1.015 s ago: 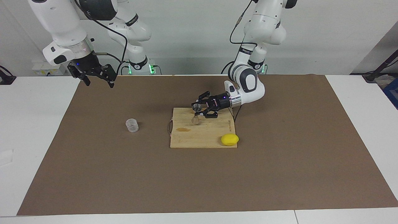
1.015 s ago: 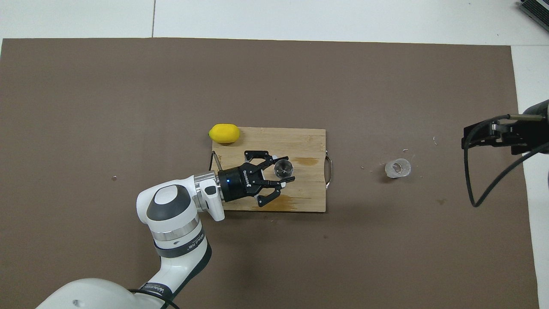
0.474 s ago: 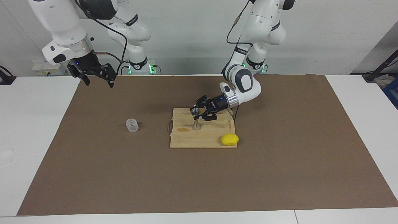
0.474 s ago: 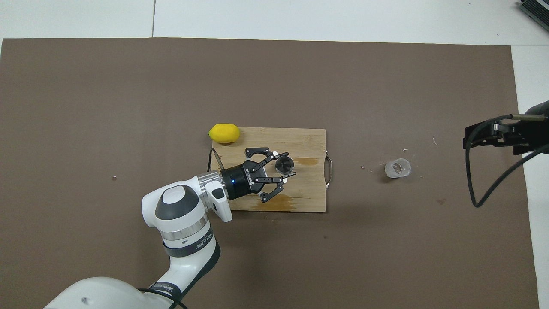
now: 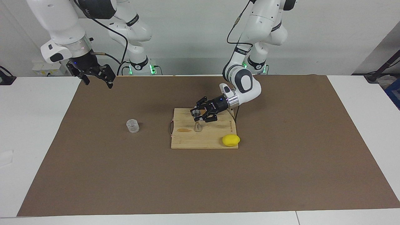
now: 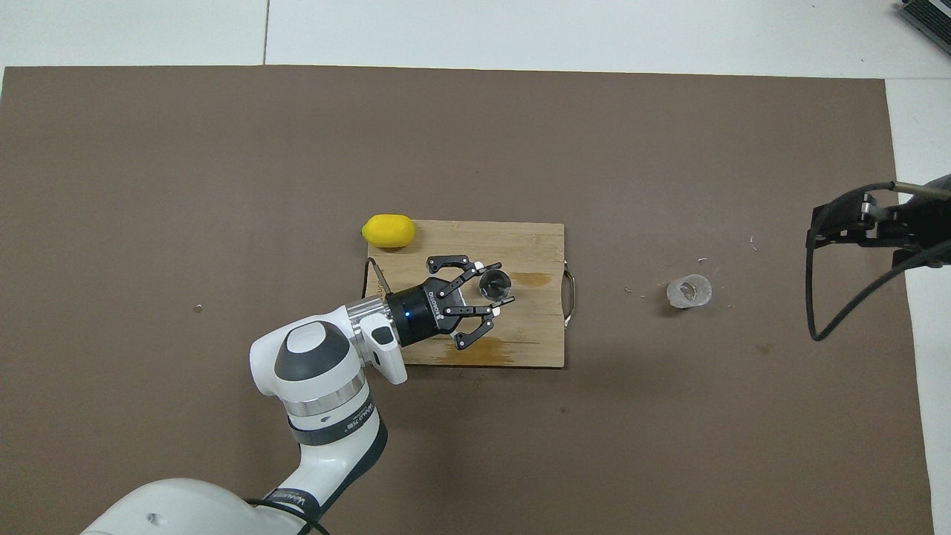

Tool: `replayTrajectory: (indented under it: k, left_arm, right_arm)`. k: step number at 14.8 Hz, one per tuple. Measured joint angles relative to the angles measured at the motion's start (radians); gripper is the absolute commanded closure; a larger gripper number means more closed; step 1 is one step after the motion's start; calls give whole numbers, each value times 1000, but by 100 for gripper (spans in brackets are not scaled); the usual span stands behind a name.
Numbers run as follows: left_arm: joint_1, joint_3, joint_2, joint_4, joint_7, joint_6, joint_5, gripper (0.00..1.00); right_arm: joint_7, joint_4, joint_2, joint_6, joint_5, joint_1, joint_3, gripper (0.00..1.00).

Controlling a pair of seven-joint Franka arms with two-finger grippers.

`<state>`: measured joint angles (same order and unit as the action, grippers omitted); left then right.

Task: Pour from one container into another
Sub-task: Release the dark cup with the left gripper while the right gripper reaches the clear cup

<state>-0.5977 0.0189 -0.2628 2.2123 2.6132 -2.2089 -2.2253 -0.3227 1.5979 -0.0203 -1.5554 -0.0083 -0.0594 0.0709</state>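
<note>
Hanging open-jawed and empty, waiting, over the brown mat's [image 5: 93, 175] corner by the right arm's base: right gripper [image 5: 97, 78]; standing upright on the mat toward the right arm's end of the table, well apart from both grippers and from the board: small clear cup [image 5: 132, 126], contents too faint to judge; probably handling as light, rigid and smooth-walled, likely slipping or tipping under a careless squeeze, so taking it low to mid-body across the cylinder, clear of the rim, seeming wisest; lying at the table's middle with its wire handle pointing at the cup: wooden cutting board [image 5: 212, 140], carrying a darker wet-looking stain; standing upright on the board: steel jigger [image 5: 197, 120], two cones meeting at a narrow waist; clamping the jigger near its upper cone from the side, reaching in level: left gripper [image 5: 200, 114], fingertips drawn in tight on the metal with links splaying; likely handling as stiff, fairly light and slick, top-heavy on a small foot, hence steadying at the waist or just above seeming soundest; resting at the board's corner farther from the robots, toward the left arm's end: lemon [image 5: 231, 140], touching the board's edge.
</note>
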Motion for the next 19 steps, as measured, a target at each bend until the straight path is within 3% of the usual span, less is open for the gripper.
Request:
replayTrajectory:
  k: [7, 13, 16, 19]
  left_arm:
    - [14, 11, -14, 0, 0, -15, -1, 0]
    - [67, 13, -13, 52, 0, 38, 42, 0]
    - [109, 14, 0, 115, 0, 82, 129, 0]
    - [167, 16, 21, 170, 0, 108, 244, 0]
  right_arm:
    - [-443, 22, 51, -64, 62, -5, 0, 0]
    - [-581, 73, 194, -179, 194, -102, -4, 0]
    - [-586, 139, 286, -284, 267, -130, -5, 0]
    - [-586, 216, 326, -364, 365, -131, -4, 0]
